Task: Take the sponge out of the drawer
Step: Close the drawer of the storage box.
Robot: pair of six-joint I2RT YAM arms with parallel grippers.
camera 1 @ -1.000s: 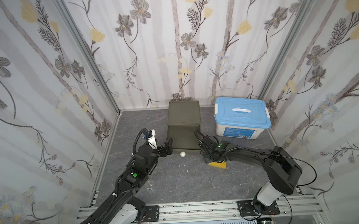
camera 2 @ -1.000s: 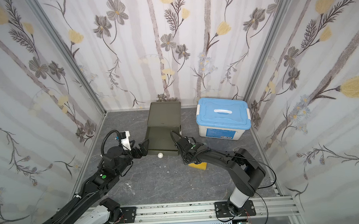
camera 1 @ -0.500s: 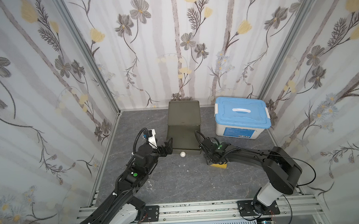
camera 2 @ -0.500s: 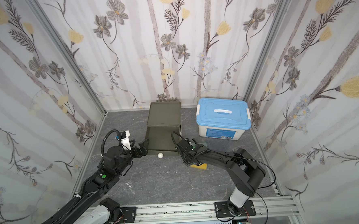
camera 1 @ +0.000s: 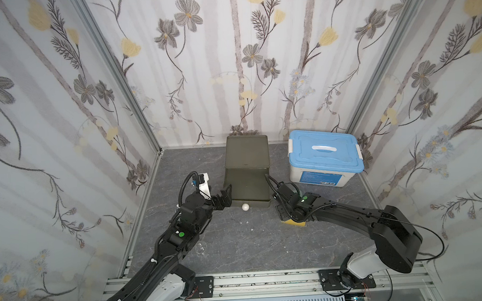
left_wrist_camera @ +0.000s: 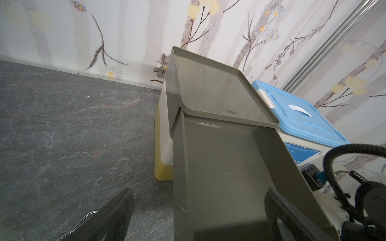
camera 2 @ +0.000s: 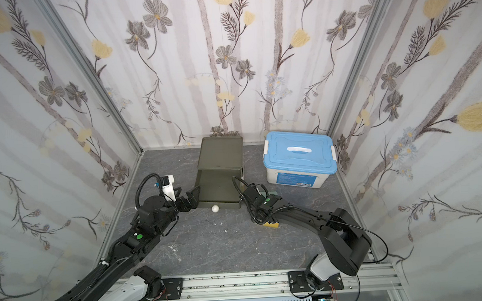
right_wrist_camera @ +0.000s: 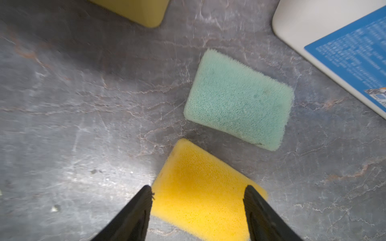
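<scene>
A yellow sponge (right_wrist_camera: pixel 200 187) lies flat on the grey floor, in front of the right corner of the olive drawer (camera 1: pixel 248 184); in both top views only its edge (camera 1: pixel 296 224) (camera 2: pixel 272 225) shows under the arm. My right gripper (right_wrist_camera: pixel 198 188) (camera 1: pixel 287 216) hangs over it, open, with one fingertip at each side of the sponge. The drawer (left_wrist_camera: pixel 219 167) is pulled out and its inside is bare. My left gripper (left_wrist_camera: pixel 198 194) (camera 1: pixel 226 198) is wide open and straddles the drawer's front left wall.
A green sponge (right_wrist_camera: pixel 240 100) lies on the floor just beyond the yellow one. A white box with a blue lid (camera 1: pixel 325 152) stands to the right of the drawer unit. A white knob (camera 1: pixel 245 207) juts from the drawer front. A yellowish base (left_wrist_camera: pixel 164 162) sits under the unit.
My right wrist has shifted slightly over the yellow sponge, which stays where it lay on the floor. The left arm has not moved.
</scene>
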